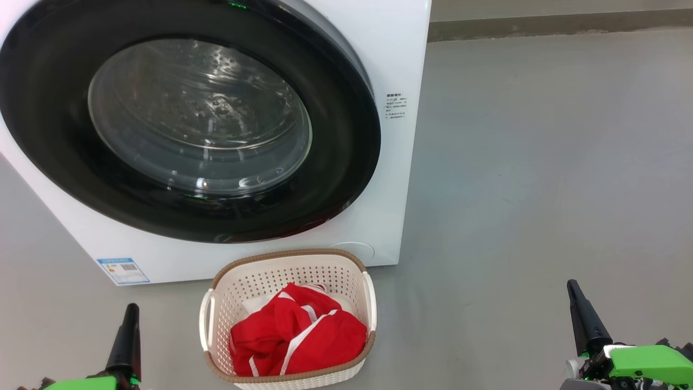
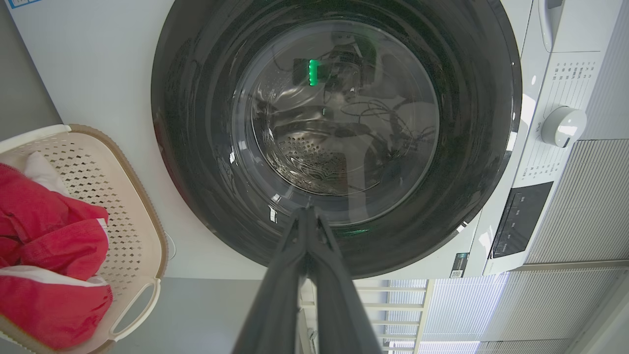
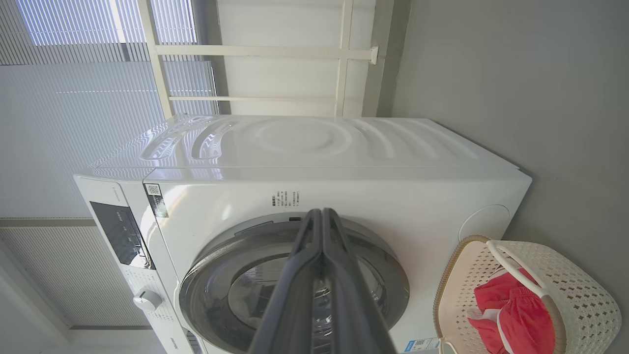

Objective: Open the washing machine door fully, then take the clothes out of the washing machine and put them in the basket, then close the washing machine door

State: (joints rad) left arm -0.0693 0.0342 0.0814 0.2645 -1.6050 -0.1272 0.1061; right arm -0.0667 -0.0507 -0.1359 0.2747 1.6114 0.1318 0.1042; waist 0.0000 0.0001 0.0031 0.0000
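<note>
Shut washing machine door (image 1: 346, 162) faces basket (image 1: 325, 271); basket handles point left, right.

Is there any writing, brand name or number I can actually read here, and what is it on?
None of the text here can be read.
Black print block on the big white front-loading washing machine: too small.
Blue-edged sticker with a square code, at the machine's lower corner: blurred.
Lettering around the white round dial: too small.
Small code sticker below the dark panel: unreadable.
</note>
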